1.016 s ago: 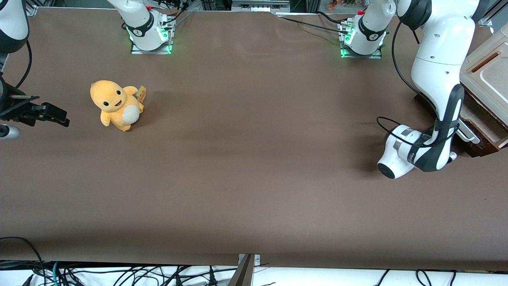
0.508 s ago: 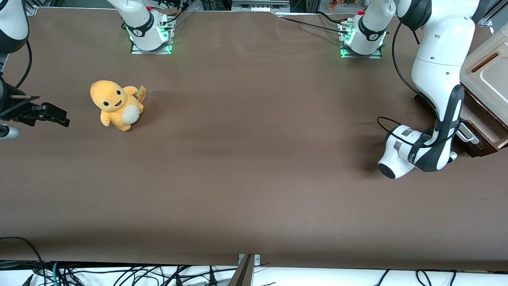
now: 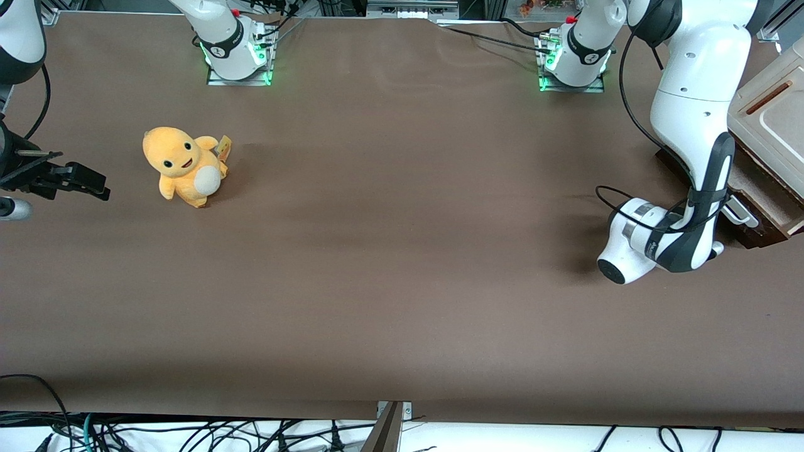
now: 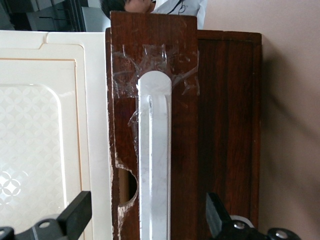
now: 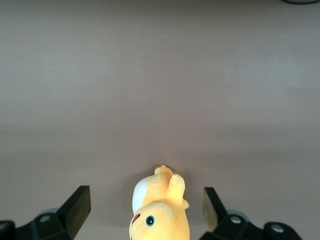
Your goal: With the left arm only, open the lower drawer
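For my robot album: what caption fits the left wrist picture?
Open claw straddling the white handle of the brown drawer.

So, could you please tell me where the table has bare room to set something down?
The broad brown table between the plush toy and the left arm is bare. It is crowded at the working arm's end: the claw is open astride the white handle of the lower drawer, beside the cream panel.

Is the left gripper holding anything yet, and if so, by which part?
Nothing is held. The left gripper is open, its fingers either side of the lower drawer's white bar handle without closing on it.
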Controlling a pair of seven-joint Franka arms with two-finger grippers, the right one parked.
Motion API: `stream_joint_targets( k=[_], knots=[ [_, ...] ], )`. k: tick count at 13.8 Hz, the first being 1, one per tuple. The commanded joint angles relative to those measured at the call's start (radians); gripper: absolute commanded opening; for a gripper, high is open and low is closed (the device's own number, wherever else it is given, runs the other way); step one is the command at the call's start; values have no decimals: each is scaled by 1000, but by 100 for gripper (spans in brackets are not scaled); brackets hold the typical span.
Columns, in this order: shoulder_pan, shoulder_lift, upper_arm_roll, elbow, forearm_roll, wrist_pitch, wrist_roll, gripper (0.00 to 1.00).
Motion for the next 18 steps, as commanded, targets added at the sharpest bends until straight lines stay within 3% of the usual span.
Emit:
stream_joint_targets(
  k=[1,2,5,11,18],
  knots=[
    [-4,-41,-5,49,-85,-21,86,100],
    [-4,-61,-6,64,-113,-36,118,100],
    [1,-134,-11,125,-292,-42,223,100],
    [-1,-275,-46,198,-470,-62,414,100],
    [51,-425,-32,284,-786,-73,666,100]
  ],
)
